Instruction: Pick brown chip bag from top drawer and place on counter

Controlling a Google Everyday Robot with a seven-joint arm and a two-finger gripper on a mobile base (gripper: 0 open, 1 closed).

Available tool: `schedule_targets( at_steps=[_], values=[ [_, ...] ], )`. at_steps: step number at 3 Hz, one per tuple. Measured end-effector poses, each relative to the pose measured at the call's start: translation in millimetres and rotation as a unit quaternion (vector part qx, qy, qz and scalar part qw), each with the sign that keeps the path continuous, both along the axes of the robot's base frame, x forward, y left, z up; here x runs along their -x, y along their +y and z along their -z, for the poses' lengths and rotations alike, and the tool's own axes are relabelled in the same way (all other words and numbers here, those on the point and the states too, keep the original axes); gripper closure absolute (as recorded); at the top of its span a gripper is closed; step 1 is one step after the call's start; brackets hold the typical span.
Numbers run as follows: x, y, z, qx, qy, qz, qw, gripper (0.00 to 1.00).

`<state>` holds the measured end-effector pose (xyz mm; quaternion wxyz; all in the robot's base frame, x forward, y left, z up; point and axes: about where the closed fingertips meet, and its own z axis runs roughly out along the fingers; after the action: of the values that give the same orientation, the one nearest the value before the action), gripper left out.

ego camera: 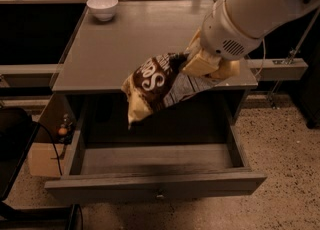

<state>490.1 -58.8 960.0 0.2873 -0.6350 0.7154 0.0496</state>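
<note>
The brown chip bag [157, 85] hangs in the air in front of the counter's front edge, tilted with its cream end down and left. My gripper [204, 65] is shut on the bag's right end, its cream fingers [199, 64] around the crinkled foil. The bag is above the open top drawer [155, 160], which stands pulled out, its front panel and small knob [159, 194] toward the camera. The grey counter [135, 39] spreads behind the bag. My large white arm comes in from the upper right.
A white bowl [102, 7] sits at the counter's back left corner. A cardboard box [44, 158] and a cable lie on the floor to the left of the cabinet. A speckled floor is to the right.
</note>
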Motion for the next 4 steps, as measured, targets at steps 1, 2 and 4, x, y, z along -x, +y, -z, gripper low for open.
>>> schedule_targets(
  at_steps=[1, 2, 4],
  values=[
    [-35, 5, -16, -0.042, -0.045, -0.012, 0.9981, 1.00],
    [-82, 13, -14, -0.096, -0.088, -0.048, 0.9903, 1.00],
    [-89, 11, -9, -0.108, -0.088, -0.036, 0.9896, 1.00]
  ],
)
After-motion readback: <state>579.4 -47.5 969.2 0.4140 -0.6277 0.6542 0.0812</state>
